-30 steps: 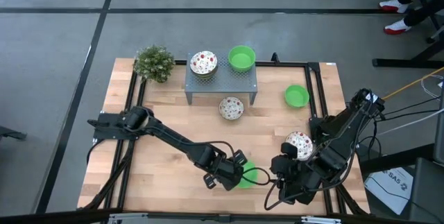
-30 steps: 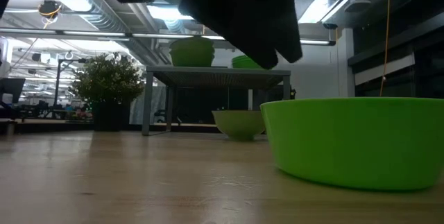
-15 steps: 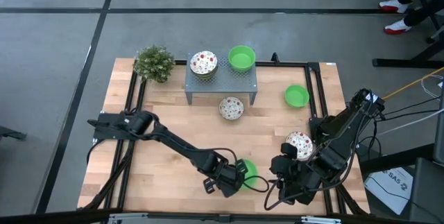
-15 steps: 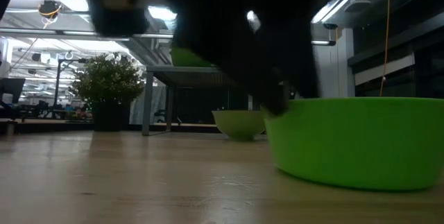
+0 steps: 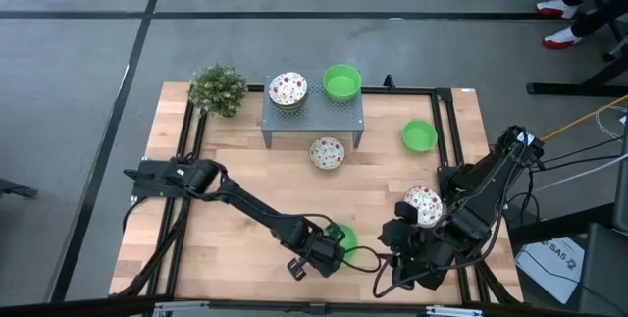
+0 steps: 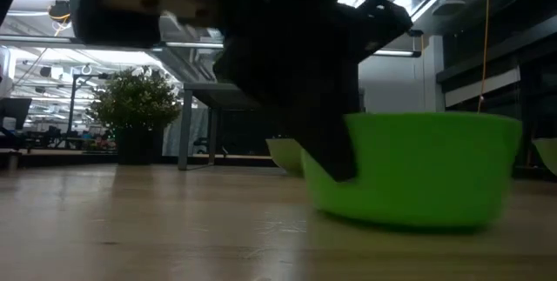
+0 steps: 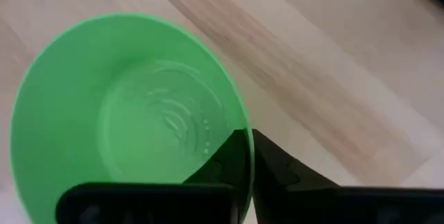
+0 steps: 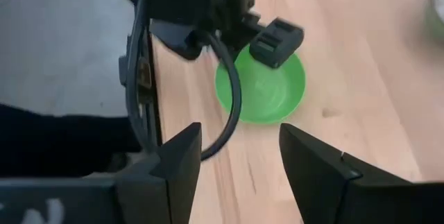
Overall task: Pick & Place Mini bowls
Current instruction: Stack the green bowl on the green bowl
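Note:
A plain green mini bowl [image 5: 342, 237] is near the table's front edge, and my left gripper [image 5: 326, 249] is shut on its rim. The left wrist view looks into the bowl [image 7: 132, 113]. In the low view it [image 6: 418, 172] looks slightly tilted. Just right of it my right gripper [image 5: 391, 253] stands open, holding nothing, its fingers [image 8: 179, 158] pointing at the bowl [image 8: 267, 89]. A speckled bowl [image 5: 424, 204] lies by the right arm. A speckled bowl [image 5: 287, 88] and a green one [image 5: 341, 81] sit on the grey stand [image 5: 312, 114]. My left gripper pinches the bowl's rim on its left side [image 7: 239, 116], one finger inside the bowl and one outside against the wall. The fingers [image 6: 335, 155] come from above, slanting in from the table's left. The bowl stays low at the table top, open side up.
Another speckled bowl [image 5: 327, 152] lies in front of the stand and a green one [image 5: 419, 135] toward the right edge. A potted plant [image 5: 218, 89] stands at the far left corner. A black frame rail [image 5: 446, 131] runs round the table.
My left gripper has come down from just above the green bowl onto its left rim and taken hold. The bowl has shifted a little toward the table's left and now looks slightly tilted.

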Controlling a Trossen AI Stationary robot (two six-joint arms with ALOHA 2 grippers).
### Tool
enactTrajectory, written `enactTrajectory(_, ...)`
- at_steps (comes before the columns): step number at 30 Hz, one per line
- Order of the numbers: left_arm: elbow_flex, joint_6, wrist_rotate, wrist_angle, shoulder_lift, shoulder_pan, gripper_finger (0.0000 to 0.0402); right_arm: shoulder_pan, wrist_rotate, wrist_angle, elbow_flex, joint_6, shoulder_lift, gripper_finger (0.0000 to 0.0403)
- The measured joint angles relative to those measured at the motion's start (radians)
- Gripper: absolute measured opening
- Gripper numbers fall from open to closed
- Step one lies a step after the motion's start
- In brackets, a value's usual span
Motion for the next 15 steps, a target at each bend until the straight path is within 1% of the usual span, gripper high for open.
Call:
enactTrajectory(2, 0.0, -0.066, 0.0, -0.036, -0.013, 0.001, 0.0005, -0.007, 0.02, 0.008, 0.0, -0.02, 0.0, 0.0194)
enactTrajectory(5, 0.0, -0.134, 0.028, -0.092, -0.052, 0.011, 0.0004, -0.019, 0.028, 0.026, 0.0, -0.074, 0.0, 0.0194)
enactTrajectory(11, -0.001, -0.153, 0.101, -0.237, -0.182, 0.042, 0.0003, -0.058, 0.012, 0.056, 0.0, -0.156, 0.0, 0.0194)
enactTrajectory(14, -0.002, -0.181, 0.163, -0.323, -0.271, 0.053, 0.0003, -0.079, 0.021, 0.102, 0.001, -0.242, 0.0, 0.0194)
enactTrajectory(15, -0.002, -0.196, 0.18, -0.348, -0.302, 0.053, 0.0003, -0.087, 0.008, 0.116, 0.002, -0.274, 0.0, 0.0194)
